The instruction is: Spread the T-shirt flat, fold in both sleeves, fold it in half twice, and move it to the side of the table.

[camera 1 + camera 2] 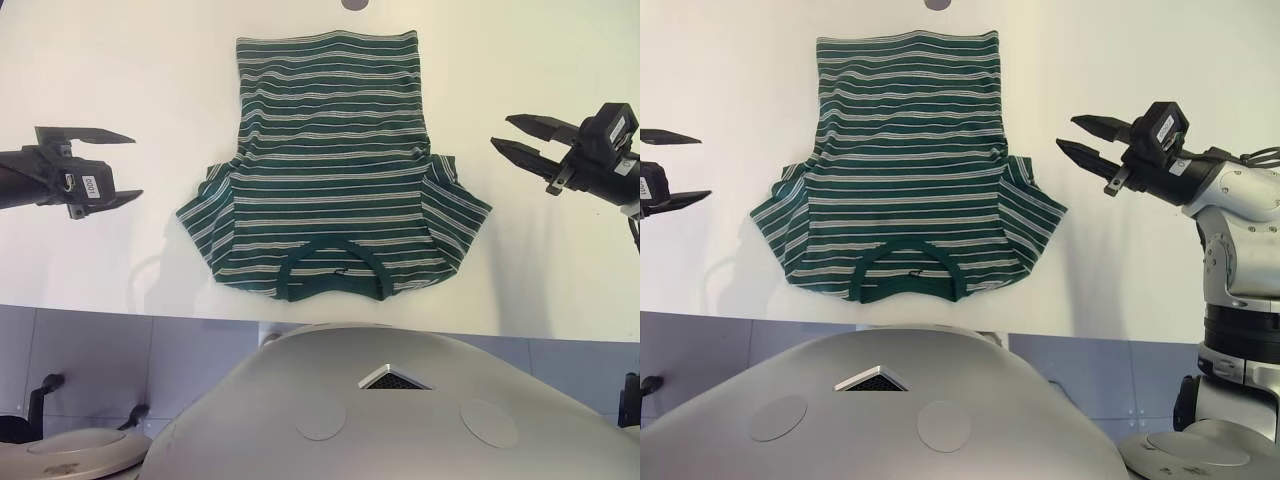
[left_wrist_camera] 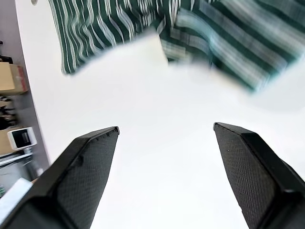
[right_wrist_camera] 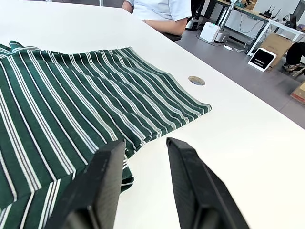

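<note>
White tabletop carries one T-shirt, lying flat at its middle with the collar toward the robot, probably so both arms reach it evenly. Its two sleeves stick out unfolded (folding them looks like the step in hand). Two grippers flank it, clear of the cloth: left gripper and right gripper, each with fingers spread, seemingly ready for a sleeve.
</note>
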`<state>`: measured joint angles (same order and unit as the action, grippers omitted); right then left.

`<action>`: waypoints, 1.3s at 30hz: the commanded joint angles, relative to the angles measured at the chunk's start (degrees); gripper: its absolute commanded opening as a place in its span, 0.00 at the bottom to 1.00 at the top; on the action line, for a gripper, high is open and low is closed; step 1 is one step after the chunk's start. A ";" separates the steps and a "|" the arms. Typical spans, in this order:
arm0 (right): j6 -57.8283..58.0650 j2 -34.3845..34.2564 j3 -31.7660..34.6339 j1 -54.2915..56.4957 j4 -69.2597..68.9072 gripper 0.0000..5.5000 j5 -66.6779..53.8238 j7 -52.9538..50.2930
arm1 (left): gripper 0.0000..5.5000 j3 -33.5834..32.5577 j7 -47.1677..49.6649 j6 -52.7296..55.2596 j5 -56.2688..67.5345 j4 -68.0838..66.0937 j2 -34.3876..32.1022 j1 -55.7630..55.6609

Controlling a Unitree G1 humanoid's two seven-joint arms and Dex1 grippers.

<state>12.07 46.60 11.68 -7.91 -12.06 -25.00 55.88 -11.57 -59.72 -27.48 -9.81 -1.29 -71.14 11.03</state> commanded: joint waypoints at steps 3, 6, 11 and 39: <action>0.49 -0.73 -0.43 -1.84 -1.54 0.30 1.88 -1.94 | 0.66 6.11 8.71 -7.19 -9.51 2.57 5.38 8.51; 0.54 -0.71 -0.07 -2.63 -1.61 0.30 1.97 -1.82 | 0.66 6.66 9.78 -6.68 -7.71 2.20 6.60 10.28; 0.38 -0.97 -0.75 -2.62 -1.05 0.30 2.99 -1.85 | 0.66 9.18 11.60 -8.68 -9.84 -2.68 5.33 7.95; -1.85 -1.99 -1.59 -1.90 2.70 0.30 4.65 -0.35 | 0.01 12.94 11.56 -4.20 -4.31 2.29 4.98 4.49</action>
<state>10.67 44.40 10.03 -10.73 -9.61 -20.49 55.16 1.97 -47.29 -32.72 -15.74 0.14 -66.11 16.31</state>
